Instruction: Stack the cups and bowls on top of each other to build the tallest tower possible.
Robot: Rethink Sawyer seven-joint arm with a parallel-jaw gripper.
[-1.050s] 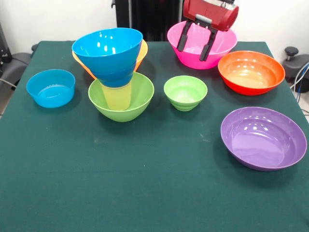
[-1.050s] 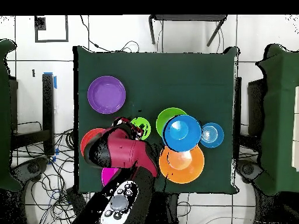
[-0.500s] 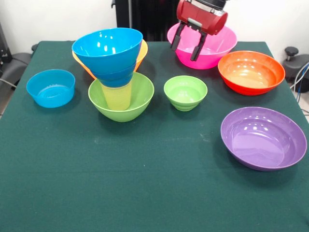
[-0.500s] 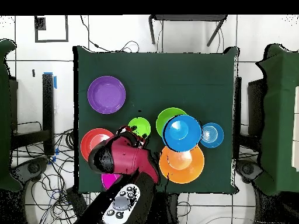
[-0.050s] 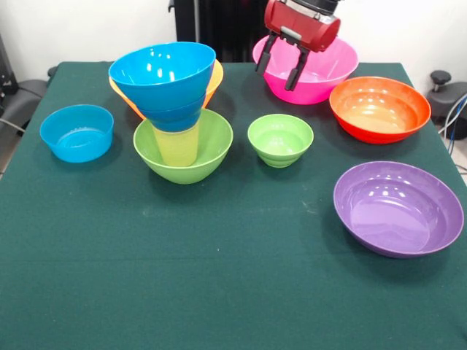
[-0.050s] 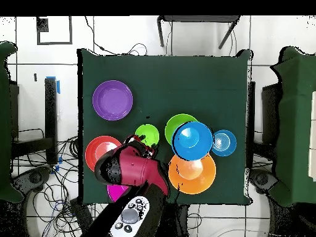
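A pale yellow cup (image 5: 176,146) stands upright in a large lime-green bowl (image 5: 216,140). Two nested blue bowls (image 5: 163,71) sit on the cup and form the tower. An orange bowl (image 5: 214,77) shows behind it. My gripper (image 5: 280,67) hangs open and empty over the back edge of the small green bowl. A red-orange bowl (image 5: 379,109), a small green bowl (image 5: 280,138), a purple bowl (image 5: 398,208) and a low light-blue bowl (image 5: 76,133) stand apart. From overhead my gripper (image 6: 137,143) lies beside the small green bowl (image 6: 147,133), and the arm hides most of the pink bowl (image 6: 116,192).
The green table cloth (image 5: 219,262) stretches bare in front of the bowls. In the overhead view the big orange bowl (image 6: 192,176) lies close to the tower's blue top (image 6: 192,140), and the purple bowl (image 6: 112,100) sits alone.
The gripper has shifted slightly left in the front view, to above the back edge of the small green bowl. Its fingers stay open. No bowl moved.
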